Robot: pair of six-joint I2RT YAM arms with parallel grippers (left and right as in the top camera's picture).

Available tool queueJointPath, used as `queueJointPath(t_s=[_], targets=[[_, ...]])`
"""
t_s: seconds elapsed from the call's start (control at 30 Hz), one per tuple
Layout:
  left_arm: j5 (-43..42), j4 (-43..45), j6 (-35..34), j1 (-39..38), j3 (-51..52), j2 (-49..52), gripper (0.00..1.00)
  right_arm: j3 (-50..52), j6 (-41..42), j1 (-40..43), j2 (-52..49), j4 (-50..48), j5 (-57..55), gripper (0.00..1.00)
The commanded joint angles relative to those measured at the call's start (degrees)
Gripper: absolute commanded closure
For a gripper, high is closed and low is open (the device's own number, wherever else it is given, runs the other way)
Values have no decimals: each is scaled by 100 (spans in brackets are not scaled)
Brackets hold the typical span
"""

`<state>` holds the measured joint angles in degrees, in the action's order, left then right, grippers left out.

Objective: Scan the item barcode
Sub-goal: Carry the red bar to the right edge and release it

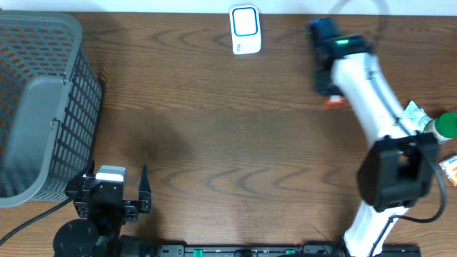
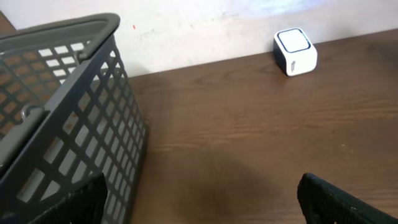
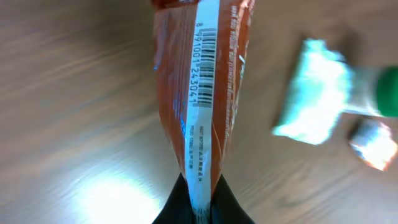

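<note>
The jaws of the right gripper (image 3: pixel 199 208) are pinched shut on the end of an orange packet (image 3: pixel 171 106), gripping it at its white back seam. The seam runs up the packet away from the jaws and carries a barcode (image 3: pixel 205 62) with a row of digits beside it. The digits are blurred and seem to end in 243041; the small print lower on the seam cannot be read. Seen from overhead, the packet is only an orange sliver under the arm, over the far right of the counter (image 1: pixel 235 143), well right of the white scanner (image 1: pixel 244 30) at the far edge. A green-capped bottle (image 1: pixel 446 125) and foil packets (image 1: pixel 414 113) lie at the right edge.

The jaws of the left gripper (image 2: pixel 205 214) stand wide apart, holding nothing, at the near edge just beside a grey basket (image 1: pixel 36 107).
</note>
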<state>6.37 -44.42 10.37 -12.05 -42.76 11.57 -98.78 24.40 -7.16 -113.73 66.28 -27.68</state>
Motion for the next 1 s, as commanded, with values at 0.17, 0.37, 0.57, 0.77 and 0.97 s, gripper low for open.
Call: queueJointPath(t_s=[0.17,0.37,0.57,0.77,0.97], targets=[[-11,-581,-11,20,-20,7,2,1963,-212,1823,-140,-1961,-192,99],[-11,-1408,-11,20,-20,7,2,2361,-597,2444,-83,-2503,966,1],[-11,-1937,-11,20,-20,7,2,1294,-887,2253,774,-1541,2758,1],[-11,-1937,-9,20,-20,7,2,968,-1167,1499,3228,-1196,2776,1],[-11,-1937,-9,20,-20,7,2,968,-1172,1228,5174,-804,2468,8]])
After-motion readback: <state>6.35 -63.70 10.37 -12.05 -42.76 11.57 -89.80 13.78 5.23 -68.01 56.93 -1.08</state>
